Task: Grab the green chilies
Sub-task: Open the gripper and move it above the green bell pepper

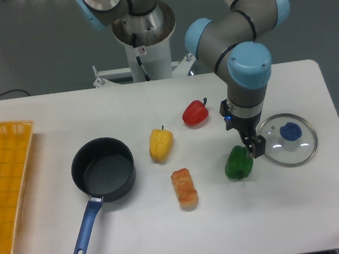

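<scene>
- Green chilies (238,163) sit on the white counter (167,234), in the lower right part of the frame. It is really one shiny, dark green, bumpy pepper.
- My gripper (253,146) hangs right at the pepper's upper right edge. I cannot tell if it touches the pepper.
- The fingers are spread, not pressed together. They look dark and spread apart from this side.
- The glass lid (289,138) with the blue knob lies just right of the gripper. I think a finger could bump its rim if I go down here.
- The gripper looks off to one side of the pepper, not over its middle. I worry it may push the pepper and make it roll away.
- The pepper is smooth and round, so it may slip out of a weak pinch.
- The red pepper (195,113) is above it, and the yellow pepper (161,144) and a bread roll (185,188) are to the left. They are well apart, so I should not grab the wrong one.
</scene>
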Robot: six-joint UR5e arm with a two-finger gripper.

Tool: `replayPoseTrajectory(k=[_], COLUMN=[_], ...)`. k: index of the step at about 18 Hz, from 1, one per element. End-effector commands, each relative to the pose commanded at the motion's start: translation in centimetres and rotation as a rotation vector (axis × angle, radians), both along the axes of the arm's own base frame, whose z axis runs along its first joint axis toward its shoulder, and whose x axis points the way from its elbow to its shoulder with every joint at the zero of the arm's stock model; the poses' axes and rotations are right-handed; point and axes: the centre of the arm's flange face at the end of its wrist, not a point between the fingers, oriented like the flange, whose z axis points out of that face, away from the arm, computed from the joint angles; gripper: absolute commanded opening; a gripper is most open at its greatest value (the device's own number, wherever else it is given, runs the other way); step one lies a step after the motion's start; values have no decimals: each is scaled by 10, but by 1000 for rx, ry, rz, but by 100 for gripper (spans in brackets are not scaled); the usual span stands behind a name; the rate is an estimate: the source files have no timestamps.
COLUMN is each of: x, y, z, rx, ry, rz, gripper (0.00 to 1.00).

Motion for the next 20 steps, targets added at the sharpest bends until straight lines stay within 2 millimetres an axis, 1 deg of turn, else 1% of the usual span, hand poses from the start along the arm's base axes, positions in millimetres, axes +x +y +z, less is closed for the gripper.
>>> replayPoseTrajectory(k=[4,7,9,12,15,18,20], x=[2,3,2,6,8,4,2], y=[-1,2,1,-2,-2,1,2], z=[-2,-10,-22,-32,-47,-56,-58], rx=[1,4,-7,-14,-25,-11,34], ry=[-6,-20,-38,-56,-80,-76,-112], rz=[13,90,122,223,297,405,487], gripper=[100,100,100,100,100,100,100])
